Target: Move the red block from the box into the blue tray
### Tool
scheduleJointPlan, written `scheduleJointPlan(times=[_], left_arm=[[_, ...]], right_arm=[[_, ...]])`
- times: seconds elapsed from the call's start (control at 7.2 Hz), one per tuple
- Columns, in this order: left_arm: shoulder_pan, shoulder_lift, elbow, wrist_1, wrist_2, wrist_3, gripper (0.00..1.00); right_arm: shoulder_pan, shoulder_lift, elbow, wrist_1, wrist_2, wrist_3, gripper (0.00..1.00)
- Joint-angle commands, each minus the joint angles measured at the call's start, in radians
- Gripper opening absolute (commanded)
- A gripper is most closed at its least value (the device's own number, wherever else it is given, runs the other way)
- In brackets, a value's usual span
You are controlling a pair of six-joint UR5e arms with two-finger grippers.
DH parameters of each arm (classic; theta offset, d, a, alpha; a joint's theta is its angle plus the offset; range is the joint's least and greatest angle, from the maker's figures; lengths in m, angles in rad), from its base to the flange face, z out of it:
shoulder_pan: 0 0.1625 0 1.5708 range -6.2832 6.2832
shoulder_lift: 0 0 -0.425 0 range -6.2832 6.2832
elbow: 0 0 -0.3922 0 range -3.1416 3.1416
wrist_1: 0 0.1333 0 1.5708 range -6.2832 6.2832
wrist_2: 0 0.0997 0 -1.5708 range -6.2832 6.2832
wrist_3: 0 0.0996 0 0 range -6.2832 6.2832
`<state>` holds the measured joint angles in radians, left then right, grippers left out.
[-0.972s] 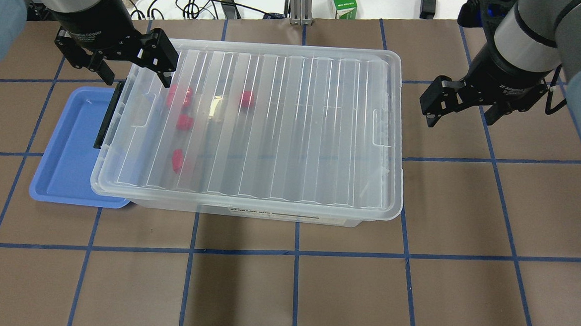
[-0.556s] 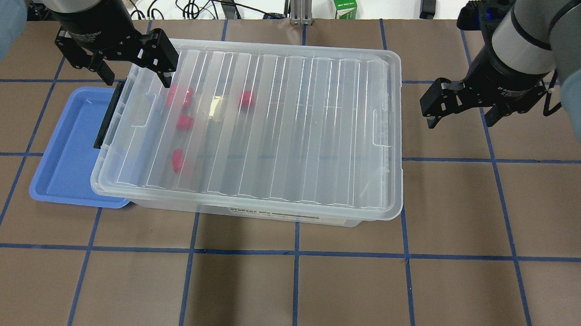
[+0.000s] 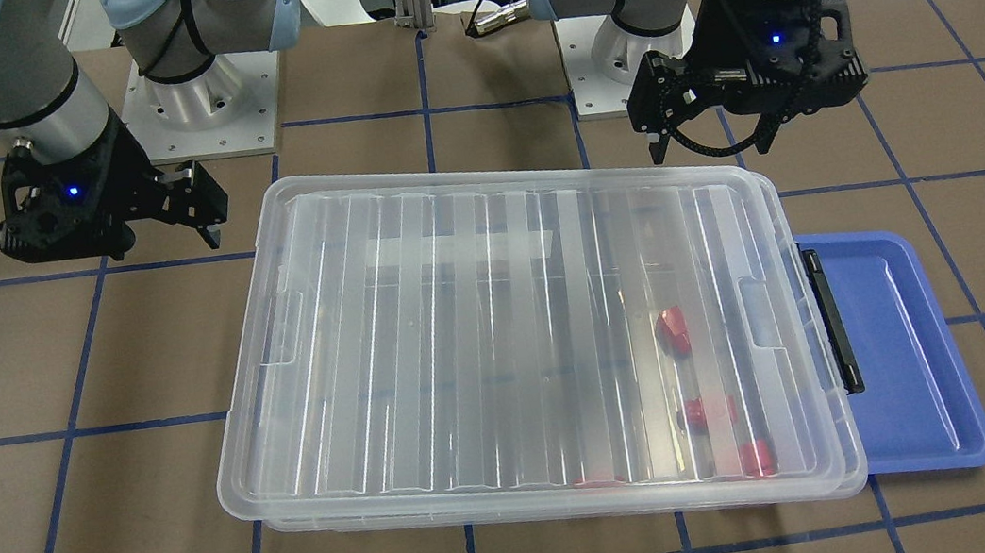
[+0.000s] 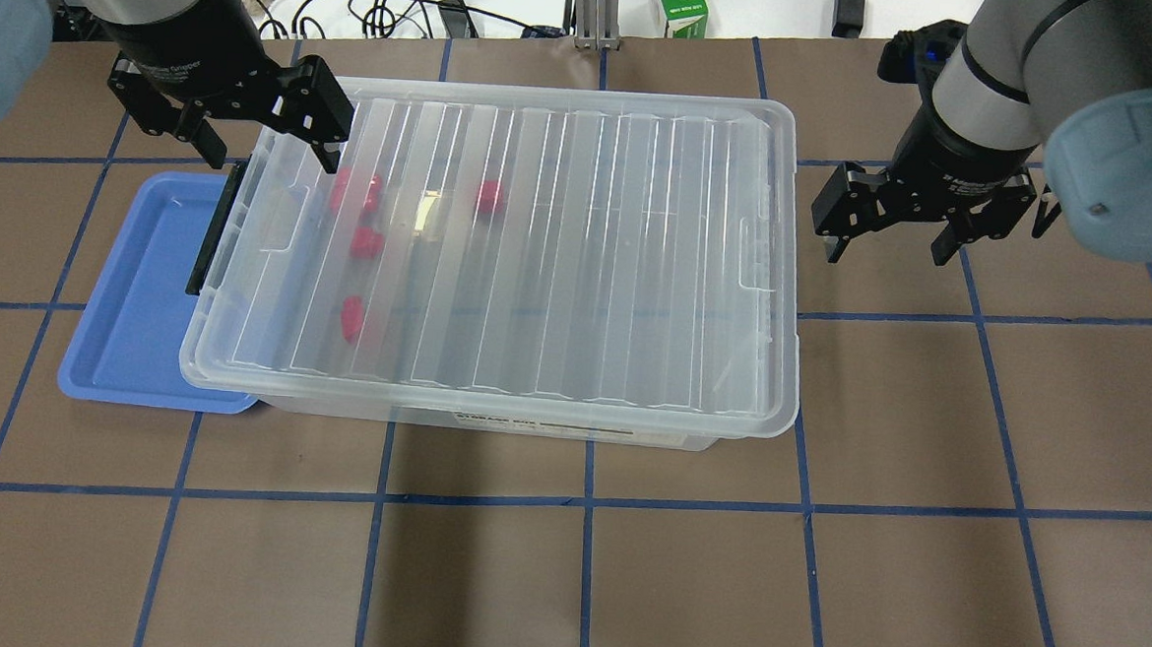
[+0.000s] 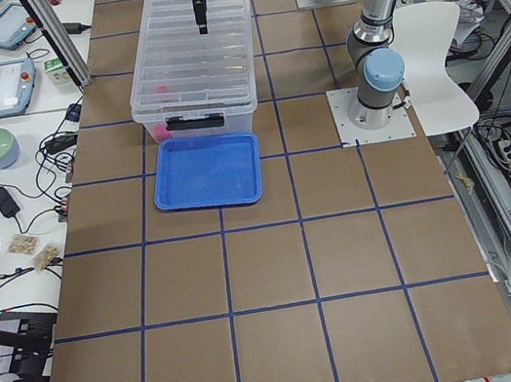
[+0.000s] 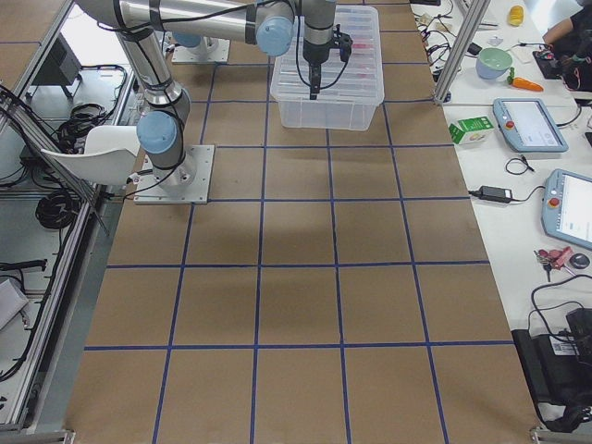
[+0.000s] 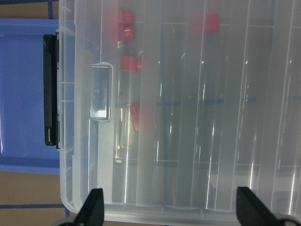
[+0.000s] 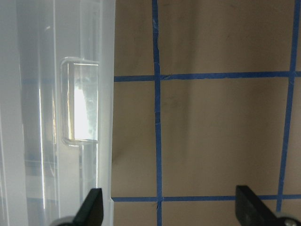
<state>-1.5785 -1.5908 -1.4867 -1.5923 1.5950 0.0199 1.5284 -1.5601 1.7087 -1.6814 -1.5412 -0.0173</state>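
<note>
Overhead exterior: lid (image 4: 560,254) shuts red block (image 4: 367,243) inside box (image 4: 492,420); left gripper (image 4: 271,158), right gripper (image 4: 885,253) both spread.

A brown tabletop (image 4: 917,598) has blue tape lines (image 4: 685,504). Behind it are a green carton (image 4: 679,5) and black cables (image 4: 395,6). A white chair (image 5: 432,41) stands nearby.

Your one partly readable text: white lettering ending "Gripper" on the black body of the left gripper (image 4: 271,155), like print on the right gripper (image 4: 885,253) too small, black label strip on the front wall of the box (image 4: 531,424) illegible, print on the green carton (image 4: 679,4) unreadable.
</note>
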Motion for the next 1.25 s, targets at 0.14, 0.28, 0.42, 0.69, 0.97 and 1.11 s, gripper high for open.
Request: scheduleJointPlan(times=[0.14, 0.28, 0.42, 0.69, 0.97, 1.11], left_arm=[[0.000, 0.000, -0.001, 0.000, 0.000, 0.000, 1.00], [0.000, 0.000, 0.000, 0.000, -0.001, 0.000, 1.00], [0.000, 0.000, -0.001, 0.000, -0.001, -0.001, 1.00], [0.000, 0.000, -0.003, 0.000, -0.001, 0.000, 1.00], [0.000, -0.001, -0.003, 0.000, -0.003, -0.002, 1.00], [0.000, -0.001, -0.004, 0.000, -0.003, -0.002, 1.00]], right_arm=[[0.053, 0.093, 0.006, -0.151, 0.001, 0.033, 1.00], [0.053, 0.135, 0.000, -0.185, -0.011, 0.027, 1.00], [0.053, 0.159, 0.005, -0.192, -0.004, 0.013, 1.00], [0.053, 0.169, 0.009, -0.176, -0.013, 0.011, 1.00], [0.045, 0.169, 0.009, -0.175, -0.048, 0.010, 1.00], [0.044, 0.169, 0.009, -0.175, -0.098, -0.007, 1.00]])
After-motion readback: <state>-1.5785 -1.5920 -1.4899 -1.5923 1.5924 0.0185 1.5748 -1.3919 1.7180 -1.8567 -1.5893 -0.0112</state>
